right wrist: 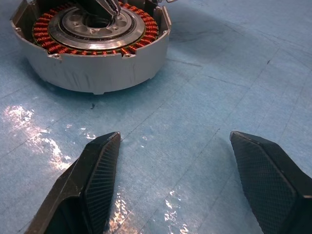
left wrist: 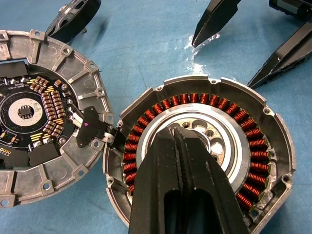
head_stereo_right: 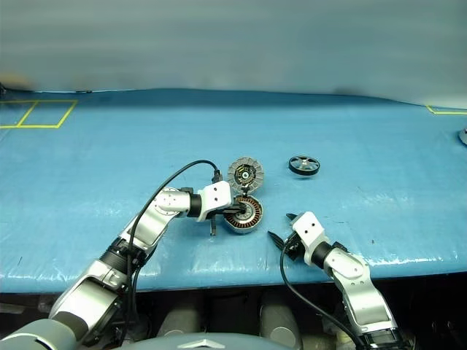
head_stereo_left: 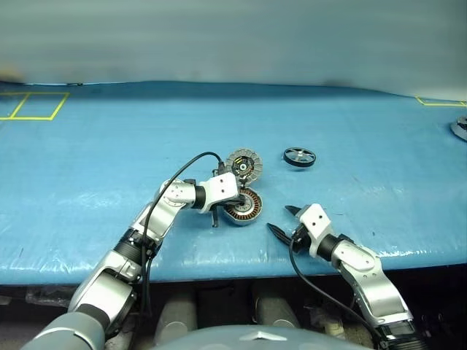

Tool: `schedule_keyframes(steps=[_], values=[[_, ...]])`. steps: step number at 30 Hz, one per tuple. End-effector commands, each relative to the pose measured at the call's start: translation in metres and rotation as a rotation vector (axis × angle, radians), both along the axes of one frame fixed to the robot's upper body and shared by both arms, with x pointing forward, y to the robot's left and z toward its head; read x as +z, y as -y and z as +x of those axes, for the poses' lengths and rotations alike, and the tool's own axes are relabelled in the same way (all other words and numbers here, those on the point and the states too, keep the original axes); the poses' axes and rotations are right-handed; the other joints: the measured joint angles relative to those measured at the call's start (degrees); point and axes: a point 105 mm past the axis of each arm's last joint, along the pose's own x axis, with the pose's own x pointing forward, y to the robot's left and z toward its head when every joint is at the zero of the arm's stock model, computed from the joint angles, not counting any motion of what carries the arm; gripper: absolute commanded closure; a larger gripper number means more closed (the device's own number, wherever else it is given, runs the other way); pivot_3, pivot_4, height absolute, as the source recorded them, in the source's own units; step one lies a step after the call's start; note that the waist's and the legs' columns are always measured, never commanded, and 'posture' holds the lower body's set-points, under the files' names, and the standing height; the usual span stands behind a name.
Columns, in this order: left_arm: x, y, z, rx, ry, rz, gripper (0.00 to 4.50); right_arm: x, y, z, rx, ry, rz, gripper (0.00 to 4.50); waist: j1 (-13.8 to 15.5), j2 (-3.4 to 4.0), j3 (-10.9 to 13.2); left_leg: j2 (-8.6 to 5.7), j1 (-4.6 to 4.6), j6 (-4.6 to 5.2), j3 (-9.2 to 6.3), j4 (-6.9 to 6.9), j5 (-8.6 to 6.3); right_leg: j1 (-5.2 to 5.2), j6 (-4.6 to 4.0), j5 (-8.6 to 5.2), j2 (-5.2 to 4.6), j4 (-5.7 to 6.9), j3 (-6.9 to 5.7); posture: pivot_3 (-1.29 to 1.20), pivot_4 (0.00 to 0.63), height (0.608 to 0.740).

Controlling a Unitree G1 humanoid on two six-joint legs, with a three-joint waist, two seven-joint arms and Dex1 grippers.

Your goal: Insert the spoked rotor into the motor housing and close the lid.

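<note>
Copper-wound motor housing point(left wrist: 204, 156) beside lid point(left wrist: 44, 117)

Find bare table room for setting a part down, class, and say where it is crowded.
Free: the blue table left of the lid, and right of the spoked rotor. Crowded: lid, motor housing, left gripper and right gripper cluster together.

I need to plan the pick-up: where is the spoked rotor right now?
In the head views the spoked rotor lies flat on the blue table, right of the lid and beyond the open right gripper, touching neither.
</note>
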Motion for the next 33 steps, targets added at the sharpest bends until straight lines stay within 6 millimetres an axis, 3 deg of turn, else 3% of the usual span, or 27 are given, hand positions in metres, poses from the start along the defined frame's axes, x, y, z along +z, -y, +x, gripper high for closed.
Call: schedule_keyframes(steps=[1,7,13,17,19,22,26,28,33], values=[[-0.033,-0.011,-0.023,-0.099,-0.110,0.172,4.45,0.006,-0.003,0.002,0.008,0.034,0.003,0.71,-0.09,0.00,-0.01,0.00,-0.01,0.00,0.00,-0.03,0.00,-0.02,0.00,0.00,0.00,0.00,0.00,0.00,0.150,0.740],[-0.040,-0.034,-0.026,-0.163,-0.085,0.369,4.45,0.006,-0.003,0.002,0.005,0.037,0.001,0.71,-0.26,0.03,-0.12,0.02,0.02,0.00,0.00,-0.11,-0.05,-0.04,-0.07,-0.06,0.01,-0.01,-0.01,0.00,0.150,0.740],[-0.035,-0.043,0.008,0.015,0.060,0.377,4.45,0.007,-0.003,0.004,0.004,0.043,-0.003,0.71,-0.52,0.09,-0.21,0.04,0.19,-0.01,-0.02,-0.02,-0.05,0.02,-0.06,-0.06,0.01,0.00,-0.01,0.00,0.150,0.740],[-0.021,-0.034,0.024,0.133,0.132,0.226,4.45,0.007,-0.003,0.004,0.006,0.046,-0.009,0.71,-0.57,0.05,-0.20,-0.06,0.33,-0.38,-0.13,0.06,-0.27,-0.03,-0.05,-0.07,-0.08,-0.08,-0.02,0.00,0.150,0.740],[-0.005,-0.020,0.023,0.169,0.092,0.037,4.45,0.007,-0.003,0.005,0.008,0.046,-0.010,0.71,-0.66,0.05,-0.19,-0.11,0.34,-0.39,-0.20,0.12,-0.28,-0.05,-0.05,-0.07,-0.12,-0.15,-0.04,0.00,0.150,0.740],[0.017,-0.007,0.014,0.148,0.003,-0.190,4.45,0.007,-0.003,0.005,0.009,0.046,-0.009,0.71,-0.76,-0.04,0.09,-0.24,0.20,-0.39,-0.20,0.13,-0.28,-0.18,-0.05,-0.07,-0.33,-0.15,-0.14,0.00,0.150,0.740],[0.038,-0.001,-0.010,0.031,-0.160,-0.365,4.45,0.007,-0.004,0.005,0.010,0.049,-0.009,0.71,-0.61,-0.19,0.25,-0.29,-0.05,-0.35,-0.14,0.13,-0.25,-0.54,-0.06,-0.06,-0.40,-0.03,-0.19,0.00,0.150,0.740],[0.042,-0.005,-0.012,0.014,-0.178,-0.365,4.45,0.007,-0.004,0.005,0.011,0.049,-0.009,0.71,-0.51,-0.18,0.24,-0.32,-0.12,0.09,-0.11,0.13,0.03,-0.63,-0.06,-0.05,-0.40,0.04,-0.16,0.00,0.150,0.740],[0.031,-0.028,0.006,0.131,-0.112,-0.225,4.45,0.006,-0.005,0.005,0.013,0.043,-0.006,0.71,-0.46,-0.19,0.24,-0.41,-0.12,0.05,-0.14,0.01,-0.17,-0.62,0.01,0.01,-0.22,0.08,0.10,0.00,0.150,0.740]])
